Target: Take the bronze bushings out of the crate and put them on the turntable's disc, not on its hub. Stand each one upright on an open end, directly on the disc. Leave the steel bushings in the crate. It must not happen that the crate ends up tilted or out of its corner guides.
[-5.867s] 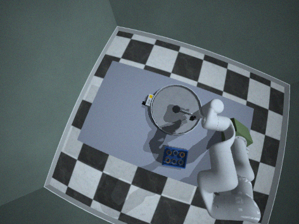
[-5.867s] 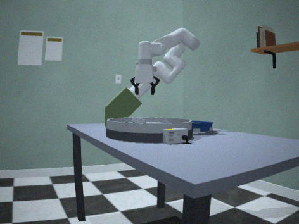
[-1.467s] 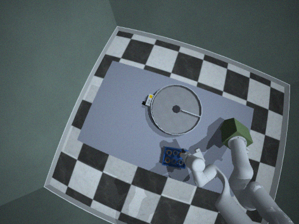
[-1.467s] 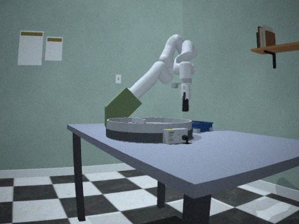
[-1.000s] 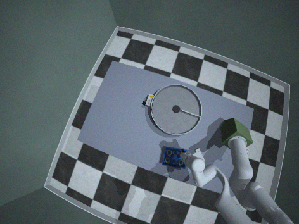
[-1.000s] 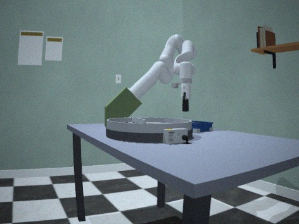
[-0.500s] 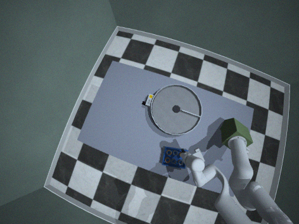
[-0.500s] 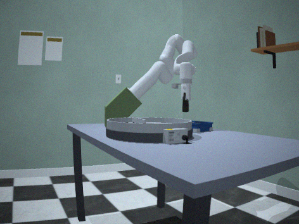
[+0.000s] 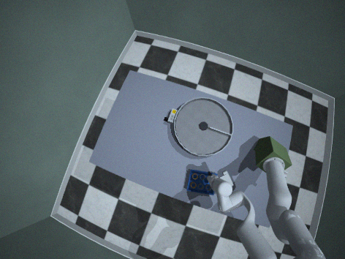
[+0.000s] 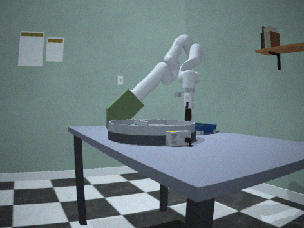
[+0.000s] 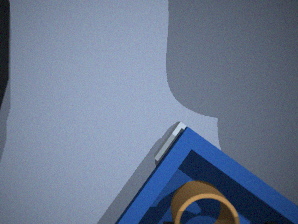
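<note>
The gripper (image 10: 187,113) hangs half-open and empty just over the blue crate (image 9: 189,181), so this looks like the first pick. A bronze bushing (image 11: 200,206) sits in the corner cell. Next it probably needs to centre and lower. The turntable (image 9: 203,126) disc has no bushings.

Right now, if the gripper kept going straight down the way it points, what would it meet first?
Probably the blue crate, near its corner by the arm: the gripper points straight down over that edge, where a bronze bushing stands. Depth is unclear, so rim or bushing.
</note>
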Motion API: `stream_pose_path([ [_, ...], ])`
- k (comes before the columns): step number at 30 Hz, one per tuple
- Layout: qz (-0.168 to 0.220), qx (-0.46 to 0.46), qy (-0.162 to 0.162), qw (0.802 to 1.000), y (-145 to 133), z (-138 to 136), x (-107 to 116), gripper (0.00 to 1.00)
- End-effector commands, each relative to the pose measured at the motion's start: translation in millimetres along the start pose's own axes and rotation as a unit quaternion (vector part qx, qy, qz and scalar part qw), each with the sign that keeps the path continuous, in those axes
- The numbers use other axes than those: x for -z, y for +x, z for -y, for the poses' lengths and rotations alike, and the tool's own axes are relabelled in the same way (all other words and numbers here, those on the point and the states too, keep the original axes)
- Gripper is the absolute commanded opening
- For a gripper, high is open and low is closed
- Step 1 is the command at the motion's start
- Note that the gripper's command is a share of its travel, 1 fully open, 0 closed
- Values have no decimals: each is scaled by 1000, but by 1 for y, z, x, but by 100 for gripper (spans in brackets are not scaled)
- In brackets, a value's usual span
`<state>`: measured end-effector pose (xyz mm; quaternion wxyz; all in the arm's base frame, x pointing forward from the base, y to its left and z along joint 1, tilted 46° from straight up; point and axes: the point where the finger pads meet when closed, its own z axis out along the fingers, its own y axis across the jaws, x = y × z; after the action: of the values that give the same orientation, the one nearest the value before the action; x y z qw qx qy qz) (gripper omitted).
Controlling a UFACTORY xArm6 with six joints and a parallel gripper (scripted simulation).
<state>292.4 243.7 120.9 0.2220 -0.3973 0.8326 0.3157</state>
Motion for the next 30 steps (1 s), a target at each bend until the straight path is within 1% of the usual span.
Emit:
stream_pose_path([
  [1, 4, 1, 1, 1000, -2, 2, -11, 48],
  [14, 4, 1, 1, 1000, -2, 2, -11, 48],
  [21, 4, 1, 1, 1000, -2, 2, -18, 48],
  [30, 4, 1, 1, 1000, -2, 2, -18, 48],
])
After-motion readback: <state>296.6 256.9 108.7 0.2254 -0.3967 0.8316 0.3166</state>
